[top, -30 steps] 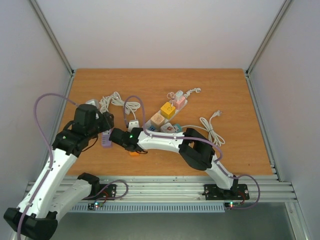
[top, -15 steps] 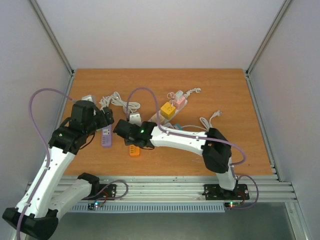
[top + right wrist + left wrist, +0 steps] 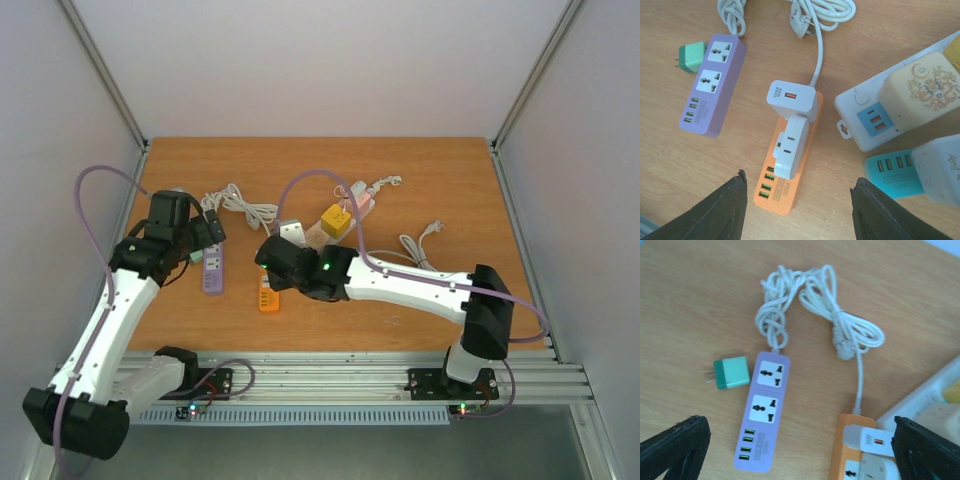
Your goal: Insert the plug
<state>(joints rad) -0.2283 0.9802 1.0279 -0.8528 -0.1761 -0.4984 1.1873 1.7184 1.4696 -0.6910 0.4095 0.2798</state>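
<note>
Left wrist view: L gripper [image 3: 799,440] hung spread wide, nothing betw. its fingers, above the purple power strip [image 3: 765,412]. Just beside the strip's upper socket lay the green plug adapter [image 3: 732,373], flat on the wooden table [image 3: 685,300], prongs pointing away from the strip.

It looked a light, rigid plastic block w/ smooth sides, so likely to skate or twist if pinched off-centre. Best hold was prob. across the body's two long sides, well back from the prongs, which could bend.

Further out, the strip's white cord [image 3: 777,305] sat bunched.

R wrist view: R gripper [image 3: 801,177] was only part open and empty, over the orange power strip [image 3: 785,192], w/ a white charger [image 3: 791,97] and a white travel adapter [image 3: 790,147] seated in it.
</note>
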